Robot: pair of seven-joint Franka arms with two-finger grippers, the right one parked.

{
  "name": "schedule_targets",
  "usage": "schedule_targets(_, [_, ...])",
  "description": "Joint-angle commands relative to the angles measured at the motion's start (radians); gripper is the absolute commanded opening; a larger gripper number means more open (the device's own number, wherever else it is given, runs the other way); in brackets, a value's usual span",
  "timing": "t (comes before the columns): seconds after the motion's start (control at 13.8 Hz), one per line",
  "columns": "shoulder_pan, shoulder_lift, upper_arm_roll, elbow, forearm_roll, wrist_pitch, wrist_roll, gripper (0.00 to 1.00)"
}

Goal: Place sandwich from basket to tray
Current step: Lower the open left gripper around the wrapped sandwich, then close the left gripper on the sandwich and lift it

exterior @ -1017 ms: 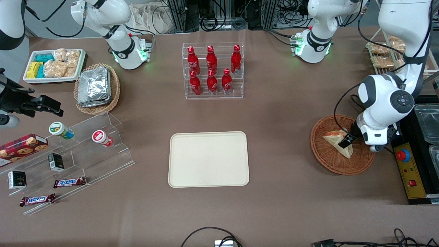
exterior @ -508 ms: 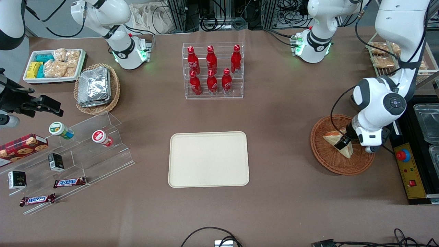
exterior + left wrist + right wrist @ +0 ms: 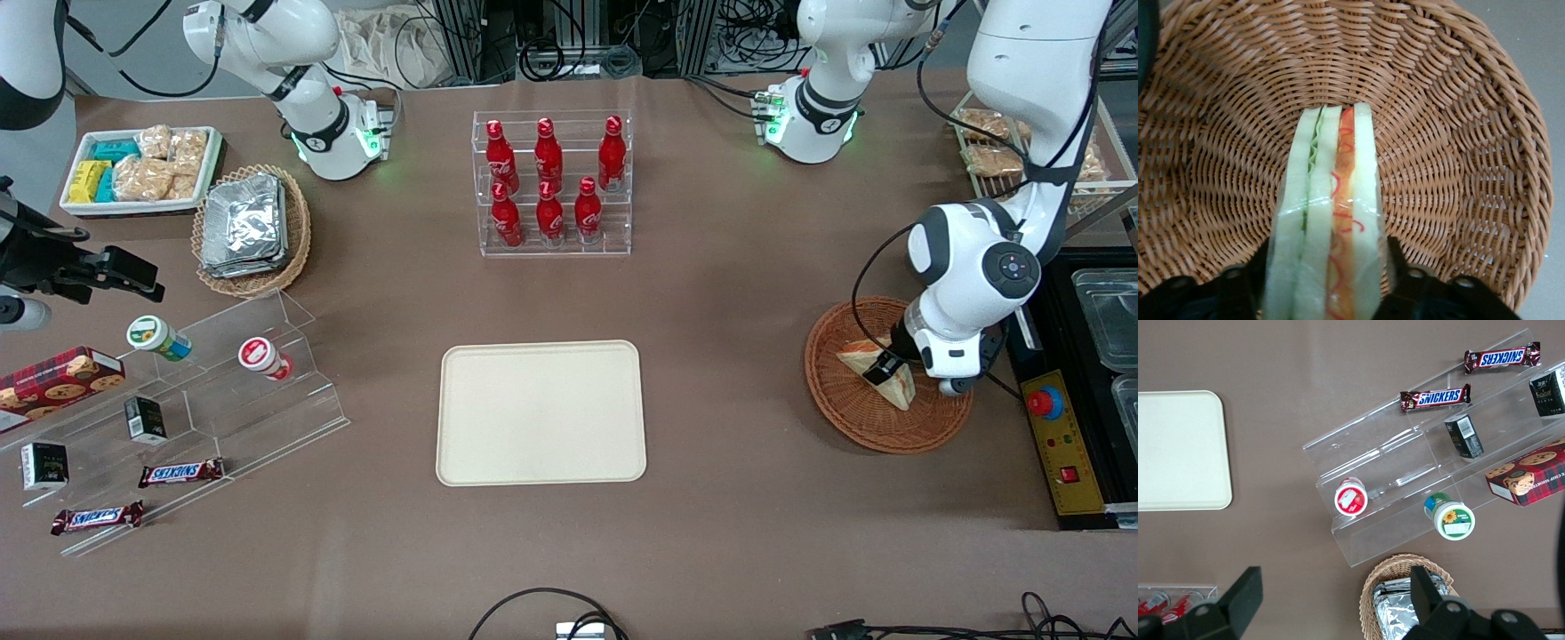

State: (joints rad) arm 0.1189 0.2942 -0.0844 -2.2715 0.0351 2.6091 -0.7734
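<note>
Left arm's black two-finger gripper [image 3: 1328, 283] down in round reddish-brown wicker basket [image 3: 853, 411], closing on wrapped triangular white-bread sandwich [image 3: 1328, 227]. Cream rectangular tray [image 3: 540, 412] well apart, toward table's middle.

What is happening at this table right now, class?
The working arm's gripper is down in the reddish-brown basket at its end of the table. Its fingers sit on either side of the wrapped sandwich, which stands on edge in the basket. The wrist view shows them beside the wrap, still closing on it. The cream tray lies mid-table with no sandwich on it yet.
</note>
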Motion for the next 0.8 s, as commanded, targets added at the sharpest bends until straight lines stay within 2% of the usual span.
schedule_targets(0.0, [-0.007, -0.004, 0.002, -0.049, 0.009, 0.074, 0.002, 0.33])
schedule_targets(0.22, [-0.007, -0.026, 0.0, -0.048, 0.011, 0.054, 0.049, 0.21])
schedule_targets(0.44, [-0.007, -0.096, -0.002, -0.042, 0.011, -0.029, 0.136, 0.21])
schedule_targets(0.73, [-0.008, -0.168, -0.008, -0.031, 0.009, -0.087, 0.381, 0.21])
